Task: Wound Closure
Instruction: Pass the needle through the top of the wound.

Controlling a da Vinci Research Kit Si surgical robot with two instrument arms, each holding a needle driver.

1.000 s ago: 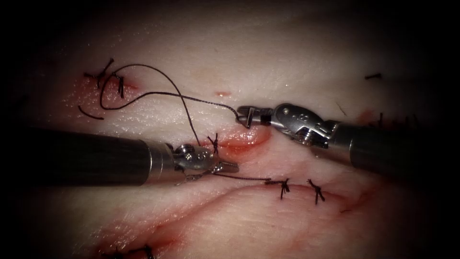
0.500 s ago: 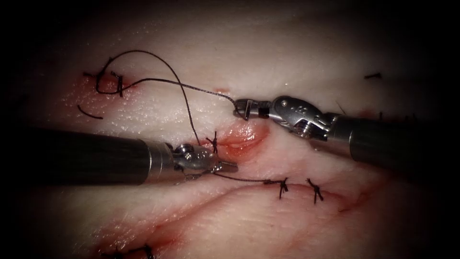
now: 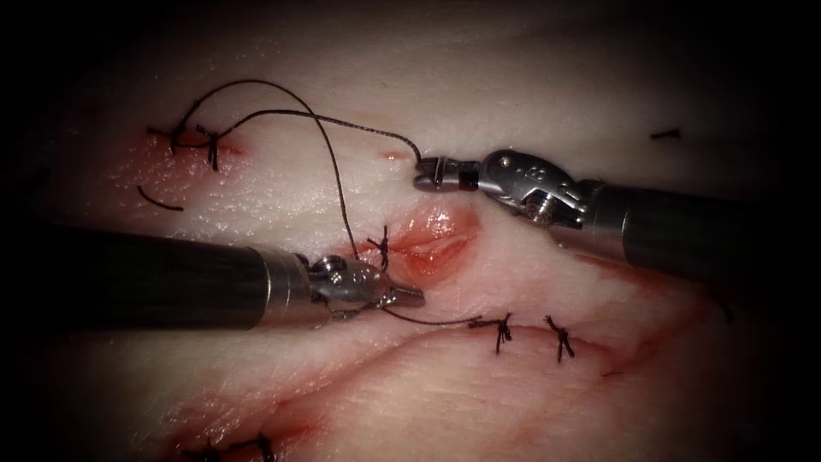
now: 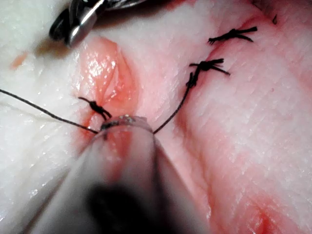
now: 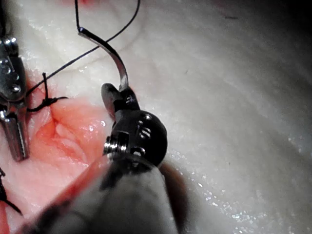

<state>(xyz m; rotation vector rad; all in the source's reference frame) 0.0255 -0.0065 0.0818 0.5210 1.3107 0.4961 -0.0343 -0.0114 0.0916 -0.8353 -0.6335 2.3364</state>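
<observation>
Endoscope view: right hand [image 3: 425,175] grips the stiff, slippery curved steel needle [image 5: 109,53] near one end, clear of the soft pale pork tissue [image 3: 530,77], far of the cut. Left hand [image 3: 409,298] clamps limp black thread [image 3: 329,171], seemingly; mid-curve gives steadier purchase.

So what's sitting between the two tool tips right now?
In the endoscope view, the open cut, wet with red fluid, and a knotted stitch lie between the left tool and right tool.
</observation>
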